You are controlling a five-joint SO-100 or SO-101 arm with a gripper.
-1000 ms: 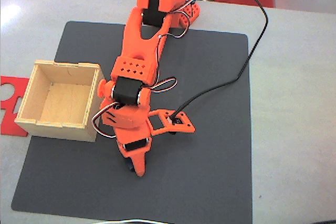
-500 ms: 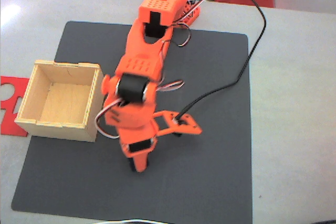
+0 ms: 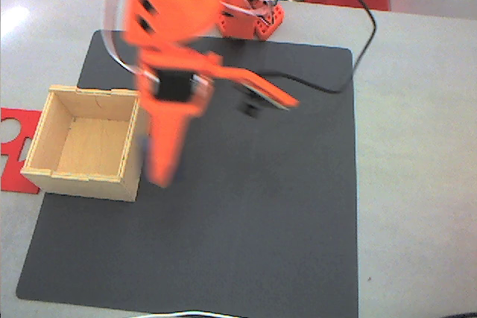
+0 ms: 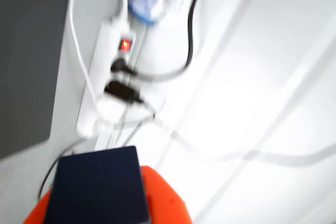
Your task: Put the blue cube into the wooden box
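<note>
The gripper (image 3: 165, 173) is pinching the blue cube (image 4: 100, 186), as the wrist view makes plain: the dark navy block sits low in that picture, pressed against an orange finger (image 4: 165, 200) that shows beneath and to its right; the second finger is hidden behind the cube, so how evenly it bears cannot be told. In the fixed view, going from the left, a flat red cut-out piece (image 3: 13, 147) lies on the pale table, partly under the wooden box (image 3: 54, 175), which stands open-topped on the left edge of the dark mat (image 3: 276, 243) with its pale floor bare. Just to the right of the box, the orange arm (image 3: 168, 50) is smeared with motion blur, raised above the mat, its gripper tip hanging just beside the box's right wall; the cube cannot be made out there. Further right a black cable (image 3: 358, 57) curves across the mat's far corner. In the wrist view a white power strip (image 4: 107, 77) with a lit red switch lies beyond the mat. The cube looks small, rigid and light, with matte flat faces that should hold well between parallel pads; gripping two opposite faces squarely near their middle is the safe hold, since a corner pinch could let it twist out during a fast swing. The cube seems on its way over the box, not yet released.
</note>
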